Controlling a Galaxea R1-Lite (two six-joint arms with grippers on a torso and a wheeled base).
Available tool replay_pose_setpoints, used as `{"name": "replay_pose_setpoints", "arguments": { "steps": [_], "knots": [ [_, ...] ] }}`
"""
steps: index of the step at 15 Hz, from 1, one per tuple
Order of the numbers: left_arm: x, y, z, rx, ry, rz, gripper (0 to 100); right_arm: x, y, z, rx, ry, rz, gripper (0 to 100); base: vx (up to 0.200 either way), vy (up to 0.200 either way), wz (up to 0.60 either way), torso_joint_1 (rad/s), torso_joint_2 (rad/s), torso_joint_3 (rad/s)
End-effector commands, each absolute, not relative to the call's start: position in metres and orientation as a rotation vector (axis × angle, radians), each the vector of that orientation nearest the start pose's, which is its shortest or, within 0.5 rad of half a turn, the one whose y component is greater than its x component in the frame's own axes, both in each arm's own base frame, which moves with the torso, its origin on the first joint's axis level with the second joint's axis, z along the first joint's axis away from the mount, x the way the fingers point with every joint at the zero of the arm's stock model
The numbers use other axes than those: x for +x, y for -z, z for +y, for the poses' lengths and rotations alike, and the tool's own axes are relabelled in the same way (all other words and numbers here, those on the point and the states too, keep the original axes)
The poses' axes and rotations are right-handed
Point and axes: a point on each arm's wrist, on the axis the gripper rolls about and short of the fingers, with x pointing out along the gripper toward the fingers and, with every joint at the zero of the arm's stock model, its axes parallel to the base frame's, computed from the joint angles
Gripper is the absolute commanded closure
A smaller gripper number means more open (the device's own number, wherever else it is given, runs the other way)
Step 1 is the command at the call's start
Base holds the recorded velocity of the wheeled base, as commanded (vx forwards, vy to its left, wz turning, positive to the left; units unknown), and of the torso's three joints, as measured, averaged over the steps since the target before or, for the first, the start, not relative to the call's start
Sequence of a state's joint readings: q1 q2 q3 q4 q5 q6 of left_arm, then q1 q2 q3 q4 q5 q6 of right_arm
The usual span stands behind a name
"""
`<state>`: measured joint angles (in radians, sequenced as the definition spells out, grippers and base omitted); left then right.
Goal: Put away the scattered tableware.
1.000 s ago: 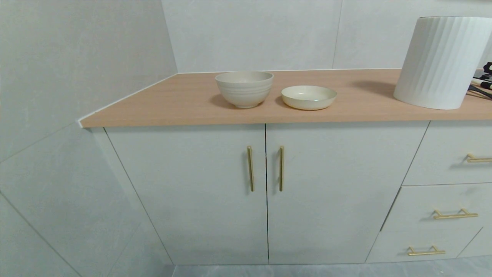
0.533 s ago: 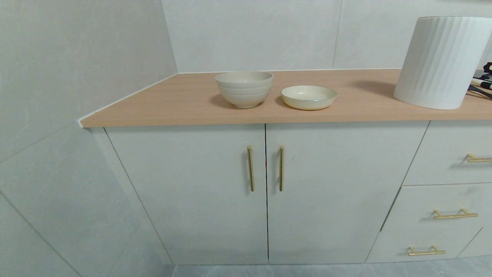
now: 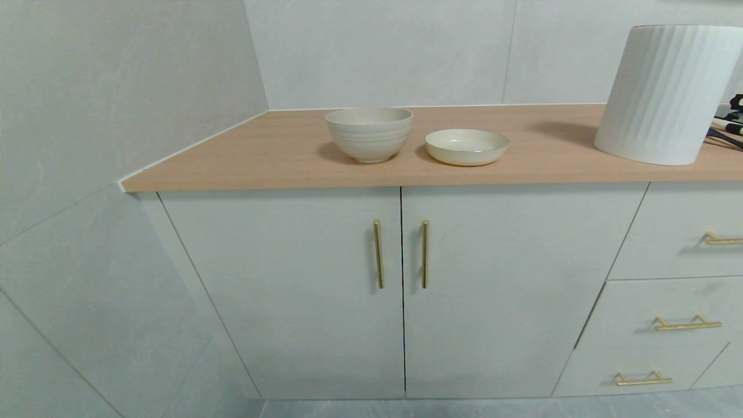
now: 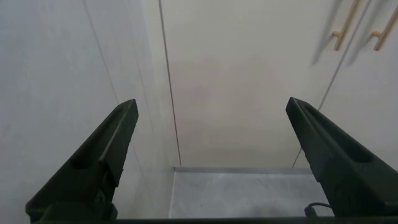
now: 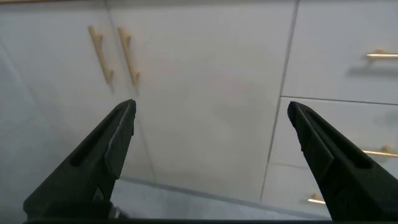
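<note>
On the table (image 3: 261, 157) a deep bowl (image 3: 369, 133) and, just beside it, a shallow dish (image 3: 466, 146) are seen above the shut cabinet doors (image 3: 290, 302), a white ribbed vessel (image 3: 667, 93) is placed far right, and in the wrist views the left gripper (image 4: 211, 107) and right gripper (image 5: 211, 109) are shown spread before the cabinet fronts.

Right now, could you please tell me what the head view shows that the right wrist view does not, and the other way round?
Head view, not the right wrist view: the wooden counter, with a deep bowl and a shallow dish side by side on it, slightly apart, and a tall white ribbed container at its right end.
Right wrist view, not the head view: the right pincer, its jaws wide open, holding nothing.
Both: the two cupboard doors, shut, their gold handles, and the drawers to their right.
</note>
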<state>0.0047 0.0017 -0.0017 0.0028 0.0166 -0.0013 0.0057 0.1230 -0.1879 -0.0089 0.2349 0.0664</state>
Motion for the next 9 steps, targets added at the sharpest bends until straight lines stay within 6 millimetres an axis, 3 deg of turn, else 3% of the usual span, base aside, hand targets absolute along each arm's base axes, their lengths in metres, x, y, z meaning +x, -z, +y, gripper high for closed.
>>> {"name": "replay_pose_setpoints", "arguments": {
  "steps": [1, 3, 4, 5, 9],
  "knots": [
    [-0.023, -0.076, 0.0, -0.002, -0.021, 0.005, 0, 0.005, -0.153, 0.006, 0.082, -0.283, 0.12, 0, 0.0, 0.0, 0.0, 0.0, 0.0, 0.0],
    [-0.023, -0.076, 0.0, -0.002, -0.021, 0.003, 0, 0.042, -0.169, 0.008, 0.1, -0.318, 0.278, 0, 0.0, 0.0, 0.0, 0.0, 0.0, 0.0],
    [-0.023, -0.076, 0.0, -0.002, -0.021, 0.003, 0, 0.048, -0.171, 0.01, 0.101, -0.332, 0.304, 0, 0.0, 0.0, 0.0, 0.0, 0.0, 0.0],
    [-0.023, -0.076, 0.0, -0.002, -0.021, 0.003, 0, 0.075, -0.178, 0.016, 0.105, -0.382, 0.359, 0, 0.0, 0.0, 0.0, 0.0, 0.0, 0.0],
    [-0.023, -0.076, 0.0, -0.002, -0.021, 0.005, 0, 0.138, -0.174, 0.042, 0.085, -0.498, 0.369, 0, 0.0, 0.0, 0.0, 0.0, 0.0, 0.0]
  ]
}}
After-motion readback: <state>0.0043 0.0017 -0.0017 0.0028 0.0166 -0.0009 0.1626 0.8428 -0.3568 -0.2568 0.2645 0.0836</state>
